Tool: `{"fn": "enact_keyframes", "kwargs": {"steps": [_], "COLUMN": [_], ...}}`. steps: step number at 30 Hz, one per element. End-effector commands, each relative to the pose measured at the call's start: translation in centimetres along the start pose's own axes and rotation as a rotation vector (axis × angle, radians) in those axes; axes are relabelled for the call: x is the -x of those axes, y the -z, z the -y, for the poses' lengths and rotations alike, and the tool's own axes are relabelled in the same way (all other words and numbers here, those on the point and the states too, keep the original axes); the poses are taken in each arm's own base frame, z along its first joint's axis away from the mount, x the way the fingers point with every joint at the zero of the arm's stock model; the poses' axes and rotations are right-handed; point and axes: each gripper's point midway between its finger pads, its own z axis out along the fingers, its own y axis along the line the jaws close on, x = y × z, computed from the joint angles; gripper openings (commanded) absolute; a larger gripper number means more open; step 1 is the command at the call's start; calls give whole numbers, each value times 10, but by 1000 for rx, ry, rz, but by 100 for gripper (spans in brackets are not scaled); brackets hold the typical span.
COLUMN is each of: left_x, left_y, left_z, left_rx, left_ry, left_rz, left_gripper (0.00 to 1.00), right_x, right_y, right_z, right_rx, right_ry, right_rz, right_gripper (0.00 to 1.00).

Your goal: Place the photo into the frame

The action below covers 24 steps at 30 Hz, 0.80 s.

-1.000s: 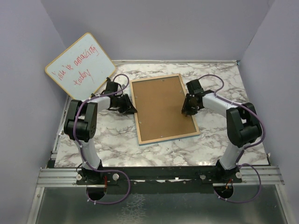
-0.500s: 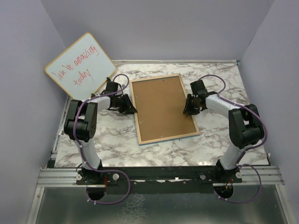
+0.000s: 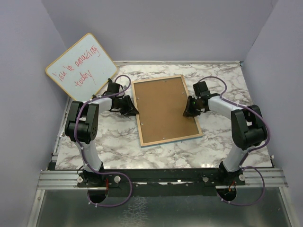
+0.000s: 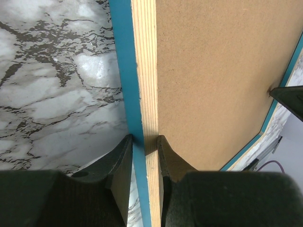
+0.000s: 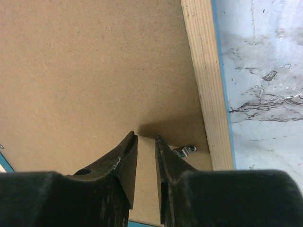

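Observation:
The frame [image 3: 170, 140] lies face down in the middle of the table, its pale wood back up and a blue edge showing. A brown backing board [image 3: 163, 111] fills it. My left gripper [image 3: 132, 109] is shut on the frame's left rail [image 4: 146, 71], one finger on the blue outer side and one on the inner side. My right gripper [image 3: 188, 111] hovers low over the board [image 5: 94, 71] near the right rail [image 5: 206, 71]. Its jaws stand a narrow gap apart with nothing between them, right beside a small metal tab [image 5: 185, 151]. The photo is hidden.
A round-cornered whiteboard [image 3: 80, 66] with red handwriting leans against the left wall at the back. Marble tabletop [image 3: 104, 137] shows on both sides of the frame. Purple walls close in on the left, right and back.
My right gripper's jaws have narrowed and it has edged slightly inward over the board. The left arm and the frame have not moved.

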Motion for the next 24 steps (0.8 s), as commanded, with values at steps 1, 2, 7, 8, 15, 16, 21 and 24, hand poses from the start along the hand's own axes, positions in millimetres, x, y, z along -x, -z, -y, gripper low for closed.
{"fn": "enact_keyframes", "kwargs": {"steps": [1,2,7,8,15,16,21,24], "left_x": [-30,-30,-32,-32,-32,-33,-32,-32], "left_y": [-17,-17,-17,-17,-17,-17,-17,-16], "left_z": [-66,-66,-67,-67,-67,-67,-67,-67], "left_rx": [241,242,242,243,243,244,244,245], "left_ry": [17,17,19,18,17,18,15,14], "left_rz": [-70,-70,-75,-75,-75,-76,-73,-72], "left_gripper": [15,15,15,15,14,14,13,13], "right_x": [-26,-27,-38,-40,-58,-59,-52,-50], "right_y": [-10,-10,-10,-9,0,1,5,8], "right_z": [9,16,45,48,70,74,88,91], "right_rx": [-21,-53,-210,-221,-314,-329,-369,-379], "right_ry": [-4,-11,-43,-42,-73,-84,-133,-141], "right_rz": [-86,-89,-106,-114,-133,-133,-112,-106], "right_gripper": [25,25,25,25,25,25,25,25]}}
